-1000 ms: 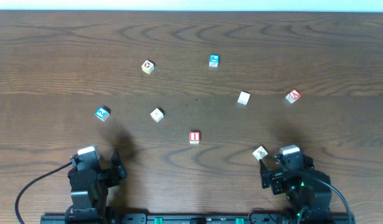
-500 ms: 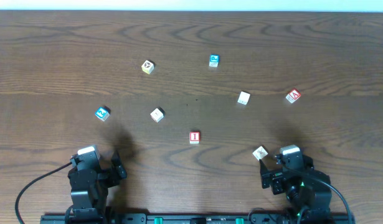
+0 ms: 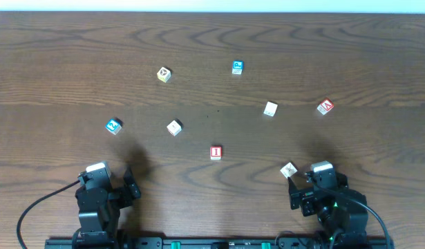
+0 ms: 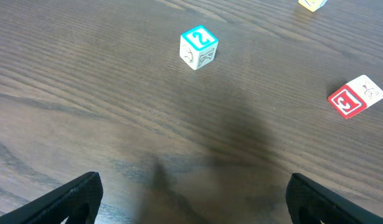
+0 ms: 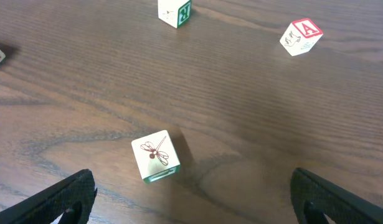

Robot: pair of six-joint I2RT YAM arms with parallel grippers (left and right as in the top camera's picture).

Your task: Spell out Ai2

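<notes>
Several small letter blocks lie scattered on the wooden table. The red A block (image 3: 325, 106) sits at the right and shows in the right wrist view (image 5: 301, 36). The red I block (image 3: 215, 153) lies at centre and shows in the left wrist view (image 4: 356, 96). The blue 2 block (image 3: 113, 126) is at the left, also in the left wrist view (image 4: 198, 46). My left gripper (image 3: 129, 183) (image 4: 191, 199) is open and empty at the near left. My right gripper (image 3: 295, 187) (image 5: 191, 199) is open and empty, close to a dragonfly block (image 3: 289, 169) (image 5: 155, 155).
Other blocks: a blue one (image 3: 238, 67) at the back, a yellowish one (image 3: 164, 74), a white one (image 3: 173, 126) and a white one with a green face (image 3: 269, 108) (image 5: 175, 11). The table's far edge runs along the top of the overhead view.
</notes>
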